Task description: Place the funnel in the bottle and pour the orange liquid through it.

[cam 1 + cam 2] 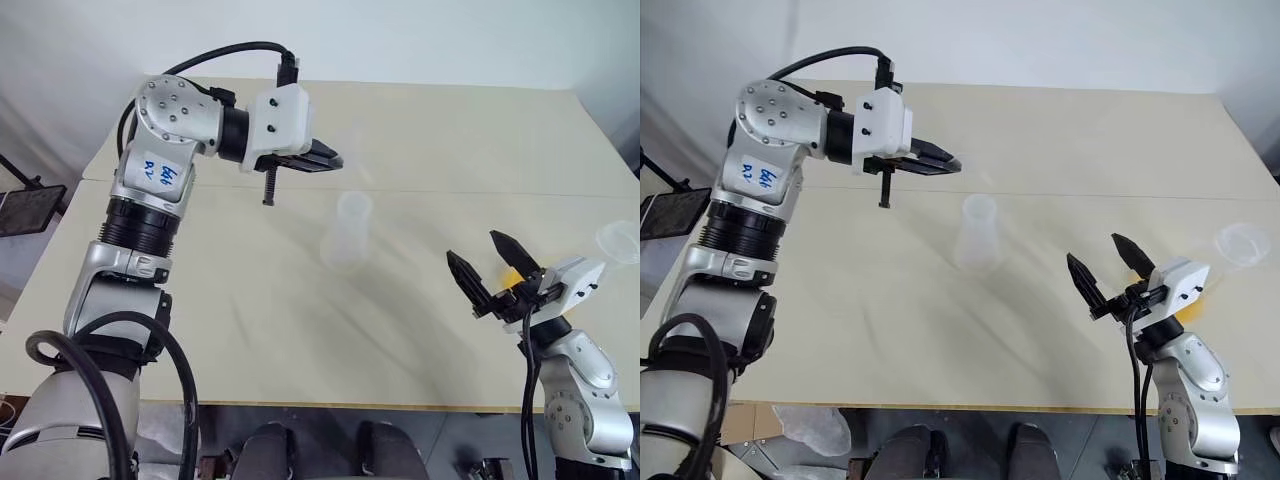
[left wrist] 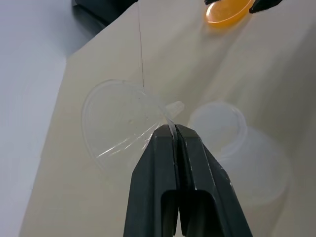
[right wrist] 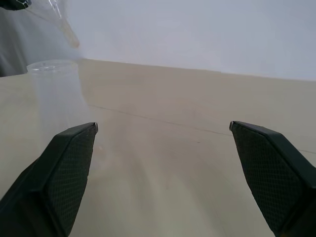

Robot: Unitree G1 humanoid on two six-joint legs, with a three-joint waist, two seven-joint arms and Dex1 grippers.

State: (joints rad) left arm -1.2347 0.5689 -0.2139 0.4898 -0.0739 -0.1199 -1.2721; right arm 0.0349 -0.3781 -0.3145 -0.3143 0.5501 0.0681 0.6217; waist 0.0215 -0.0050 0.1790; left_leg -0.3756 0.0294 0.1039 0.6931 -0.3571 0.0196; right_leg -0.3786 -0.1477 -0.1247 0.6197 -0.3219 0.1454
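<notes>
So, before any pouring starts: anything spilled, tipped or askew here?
Nothing stands out. The bottle stands upright on the table, no spill shows, and the left gripper pinches the funnel by its rim.

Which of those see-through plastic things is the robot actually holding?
The funnel. It is pinched by its rim in the shut left gripper, up off the table. The bottle and the empty cup both stand free on the table.

Clear funnel [image 2: 123, 121] and bottle [image 1: 348, 232], orange liquid [image 2: 228, 11], beige table [image 1: 250, 300], black grippers.
</notes>
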